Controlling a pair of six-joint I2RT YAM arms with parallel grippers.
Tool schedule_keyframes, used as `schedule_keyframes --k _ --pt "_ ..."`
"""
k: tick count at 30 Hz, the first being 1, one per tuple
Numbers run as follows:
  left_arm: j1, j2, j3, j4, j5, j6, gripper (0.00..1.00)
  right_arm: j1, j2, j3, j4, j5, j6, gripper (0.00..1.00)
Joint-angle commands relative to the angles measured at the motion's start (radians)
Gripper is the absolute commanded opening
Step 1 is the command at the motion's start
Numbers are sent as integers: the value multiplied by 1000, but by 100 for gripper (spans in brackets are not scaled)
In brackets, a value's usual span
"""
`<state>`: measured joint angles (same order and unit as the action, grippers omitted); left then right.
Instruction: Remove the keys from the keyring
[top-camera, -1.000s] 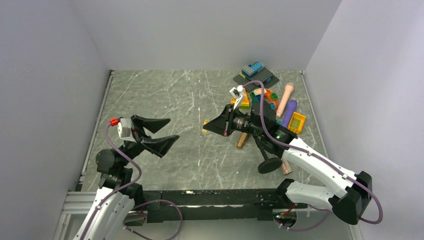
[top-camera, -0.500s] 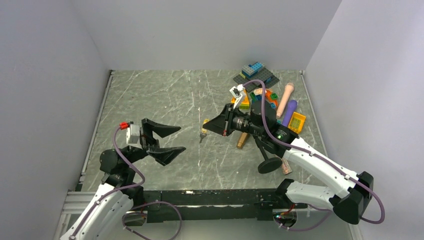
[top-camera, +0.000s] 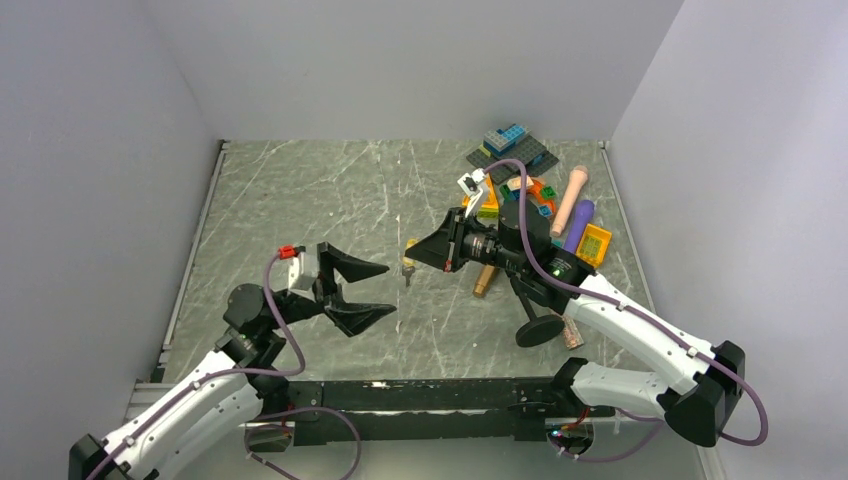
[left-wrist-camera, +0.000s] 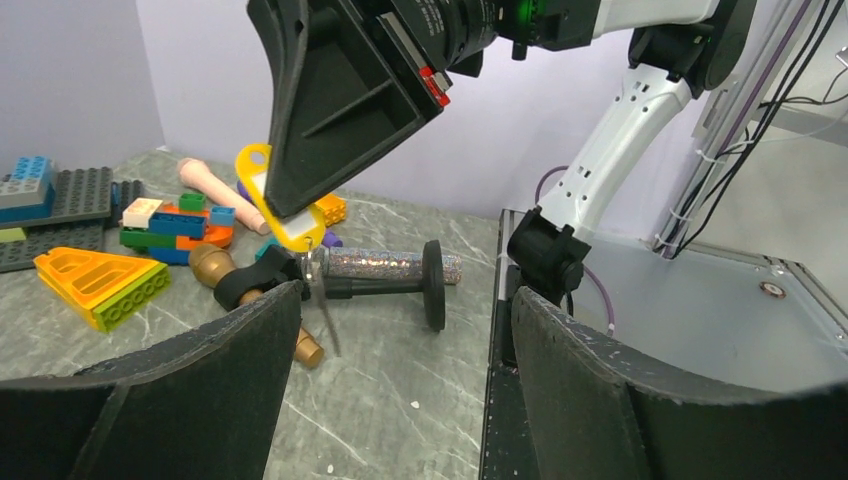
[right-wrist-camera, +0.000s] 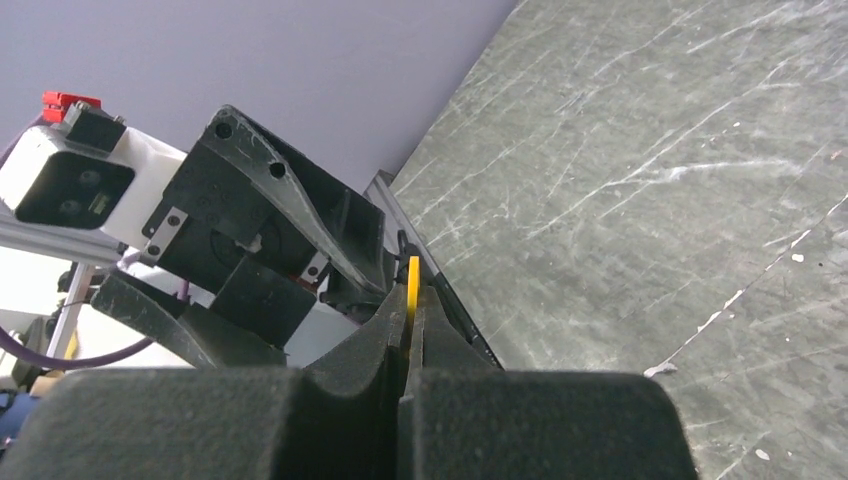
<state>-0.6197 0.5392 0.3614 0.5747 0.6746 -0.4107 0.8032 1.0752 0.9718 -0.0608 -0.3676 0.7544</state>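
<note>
My left arm (top-camera: 240, 335) has swung in toward the middle over the last second, so the left jaws now sit just short of the right jaws. The right arm (top-camera: 620, 320) has held its place. Both sets of jaws hang over the table (top-camera: 300, 200), tips facing each other. Behind the right jaws lies a heap of toy blocks (top-camera: 520, 185), and under that arm a black stand (left-wrist-camera: 395, 265) lies on its side. The left jaws are spread wide with nothing in them. The right jaws are pressed together on a yellow tag (left-wrist-camera: 262, 195). A key (left-wrist-camera: 321, 300) hangs below the tag, between the two sets of jaws. The ring (left-wrist-camera: 316, 250) joining key to tag is too thin for me to make out well.
</note>
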Motion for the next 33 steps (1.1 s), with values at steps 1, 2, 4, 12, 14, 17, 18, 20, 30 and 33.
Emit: schedule_keyframes --k 1,2,4,12,14,17,18,20,30,33 --pt "-79 50 60 -13 -89 103 81 6 -23 45 7 15 1 0" --pt "-95 65 66 -22 -108 120 81 7 -25 47 3 15 2 0" --pt "-126 81 79 -35 -140 150 81 8 -30 47 -5 19 3 0" --pt "-226 130 102 -80 -283 245 75 9 -53 45 -8 18 14 0" --pt "-251 131 101 -91 -335 272 72 8 -56 45 -9 17 15 0" --pt "-282 128 99 -95 -397 299 64 12 -59 47 -11 14 16 0" --pt "-288 127 97 -90 -409 303 63 13 -60 47 -10 14 18 0" --pt "-301 126 94 -81 -431 309 61 13 -61 45 -7 13 20 0" --pt "-351 134 78 -26 -544 329 50 20 -61 35 9 12 36 0" --pt "-359 139 74 -9 -562 329 47 21 -60 32 11 13 40 0"
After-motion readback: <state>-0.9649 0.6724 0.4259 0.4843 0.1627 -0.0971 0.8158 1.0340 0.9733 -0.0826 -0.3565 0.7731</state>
